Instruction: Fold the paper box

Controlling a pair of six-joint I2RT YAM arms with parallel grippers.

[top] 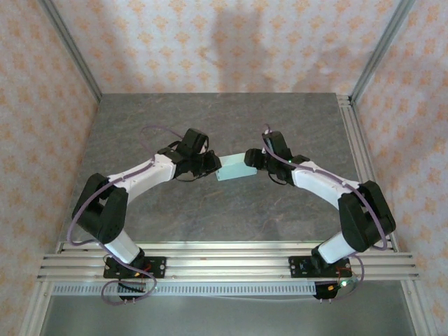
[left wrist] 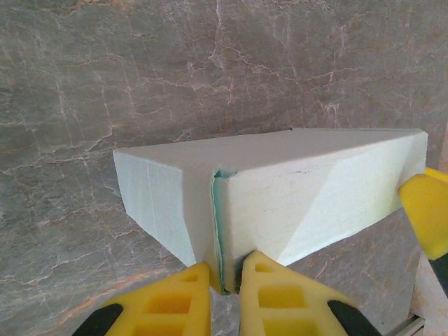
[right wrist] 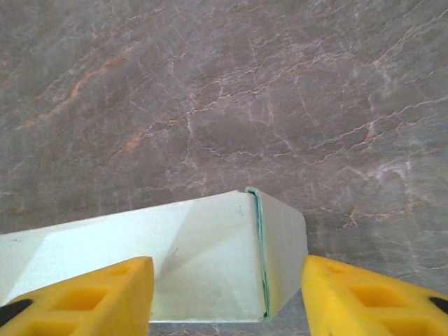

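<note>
The paper box is over the middle of the table, bridging the gap between the two arms. It is already standing as a small rectangular box rather than a flat sheet. Whether it is resting on the table or hanging just above it cannot be told.

The left gripper is pinching a thin double layer of card where two panels are meeting at a seam on the box's near end, with its yellow fingers pressed together on that edge. The right gripper is standing with its jaws apart, straddling the opposite end of the box. One finger is lying over the broad face and the other is just beside the narrow end panel, neither visibly squeezing.

The pale mint-green card is looking light and thin, stiff along its creases but easy to dent or buckle across an open face. The smooth surface is probably giving the pads little friction. The safest holds are likely the corners, creased edges and doubled seams, where the card is stiffest. Squeezing the middle of a wall is risking a collapse, so any closing on the right end is calling for gentle pressure.
</note>
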